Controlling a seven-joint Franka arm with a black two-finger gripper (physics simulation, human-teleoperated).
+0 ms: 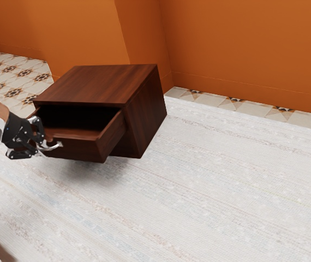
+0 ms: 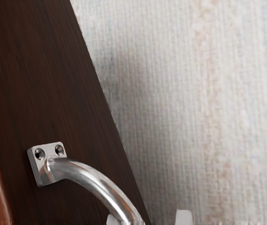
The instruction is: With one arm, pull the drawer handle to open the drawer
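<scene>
Resting at the silver handle (image 2: 92, 181) of the half-open drawer (image 1: 112, 137), jaws; clamped or not, unclear.

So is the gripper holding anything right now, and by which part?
It cannot be told. The gripper is at the curved bar of the metal handle, with the drawer partly open, but a firm grip isn't visible.

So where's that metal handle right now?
At the exterior view's left, the handle is on the front of the partly open drawer, right by the gripper.
</scene>
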